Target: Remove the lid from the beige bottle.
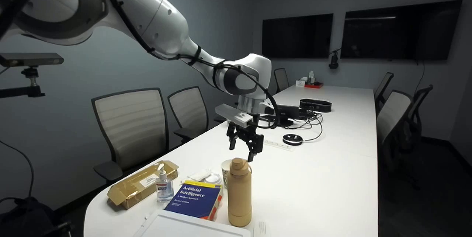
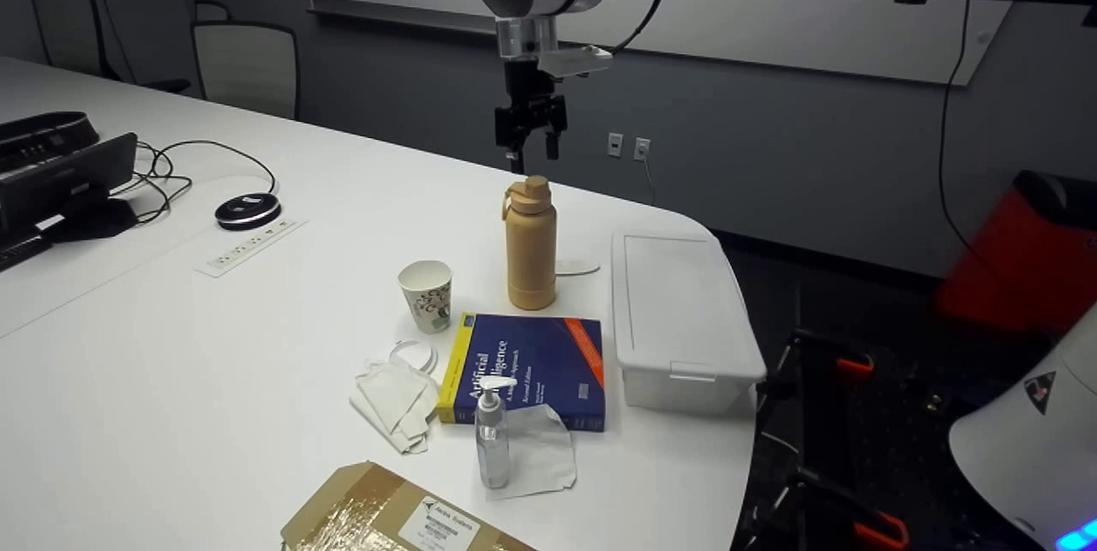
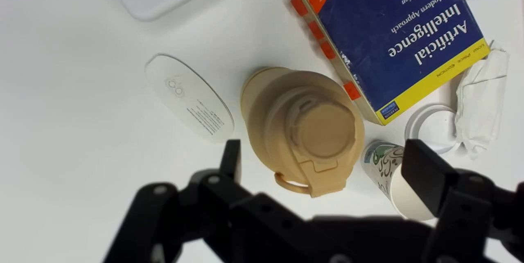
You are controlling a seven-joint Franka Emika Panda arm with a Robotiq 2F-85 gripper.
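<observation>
The beige bottle stands upright on the white table in both exterior views (image 1: 239, 198) (image 2: 531, 255), and its body shows from above in the wrist view (image 3: 257, 109). The beige lid sits on its top in both exterior views (image 1: 239, 166) (image 2: 532, 193) and in the wrist view (image 3: 326, 131), with a carry loop at its side. My gripper is open and empty above the bottle in both exterior views (image 1: 242, 151) (image 2: 535, 155). In the wrist view the gripper's fingers (image 3: 326, 162) are wide apart, to either side of the lid and nearer the lower edge, not touching it.
A paper cup (image 2: 426, 298) stands close beside the bottle. A blue book (image 2: 531, 362), a white lidded box (image 2: 681, 302), a white cup lid (image 2: 414, 356), napkins (image 2: 394, 405), a sanitizer bottle (image 2: 492, 440) and a cardboard box (image 2: 386, 517) lie around. A flat white card (image 3: 188, 97) is beside the bottle.
</observation>
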